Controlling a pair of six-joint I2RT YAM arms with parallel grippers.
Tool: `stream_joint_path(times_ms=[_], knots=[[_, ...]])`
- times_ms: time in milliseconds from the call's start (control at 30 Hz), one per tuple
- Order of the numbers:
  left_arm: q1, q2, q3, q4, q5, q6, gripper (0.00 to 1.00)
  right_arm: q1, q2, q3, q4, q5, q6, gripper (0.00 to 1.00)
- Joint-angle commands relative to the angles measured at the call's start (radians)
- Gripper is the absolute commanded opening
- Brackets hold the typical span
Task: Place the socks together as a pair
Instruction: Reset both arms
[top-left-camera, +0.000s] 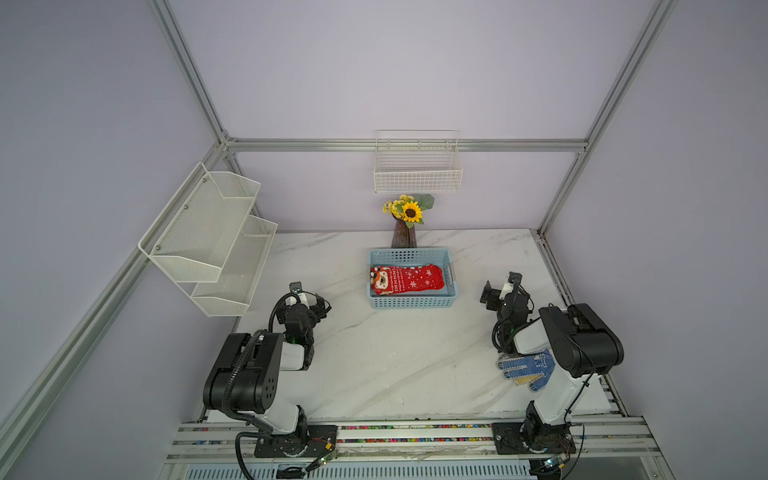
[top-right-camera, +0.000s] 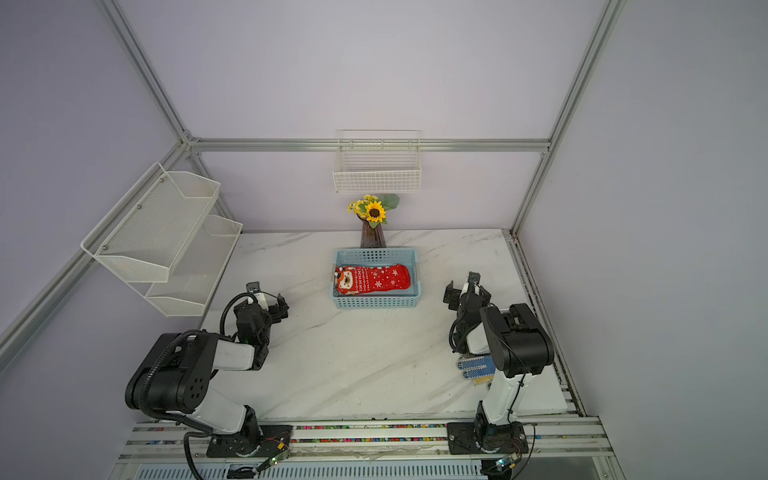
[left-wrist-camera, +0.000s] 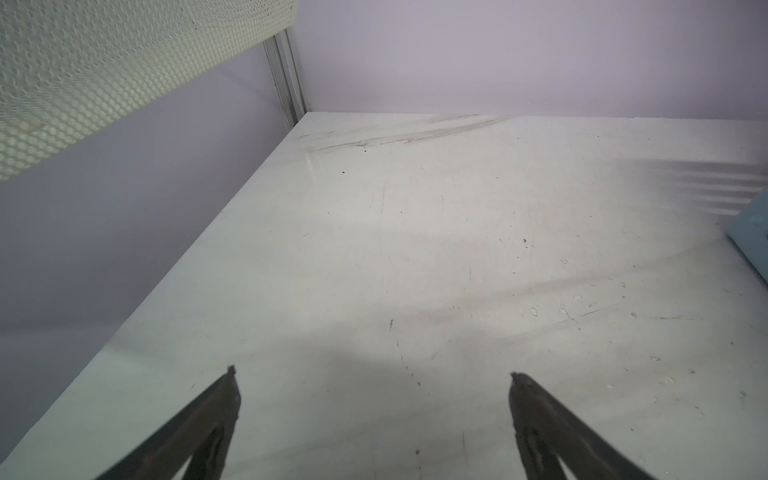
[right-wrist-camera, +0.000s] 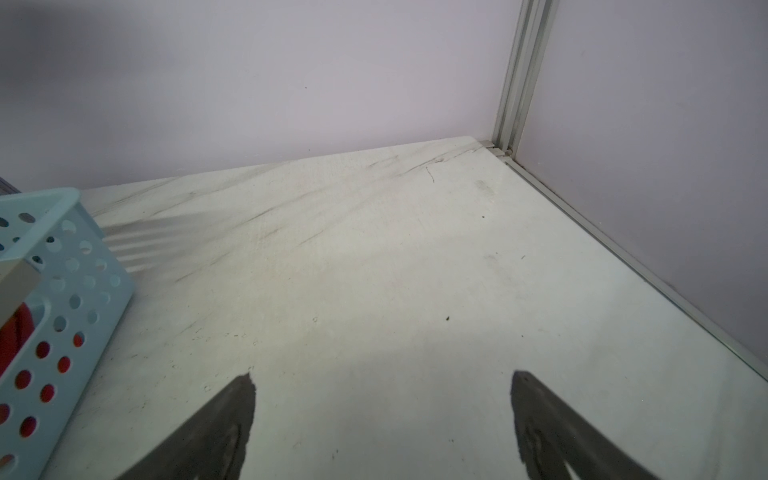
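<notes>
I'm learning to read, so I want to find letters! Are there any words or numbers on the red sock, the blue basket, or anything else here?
No words or numbers can be read anywhere.
Red sock: only white snowflakes, stripes and a bear face, no letters.
Blue basket: only round holes, no label showing.
Dotted glove: only dots; anything printed on it is too small to read.
</notes>
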Motion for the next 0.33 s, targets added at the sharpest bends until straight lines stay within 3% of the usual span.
stream_joint_path(times_ms=[0, 300], knots=[[-0.002, -0.003, 0.031, 0.046, 0.009, 0.017, 1.0, -0.003, -0.017, 0.002, 0.008, -0.006, 0.001, 0.97], [-0.003, -0.003, 0.031, 0.046, 0.009, 0.017, 1.0, -0.003, -0.02, -0.007, 0.033, -0.005, -0.015, 0.97]])
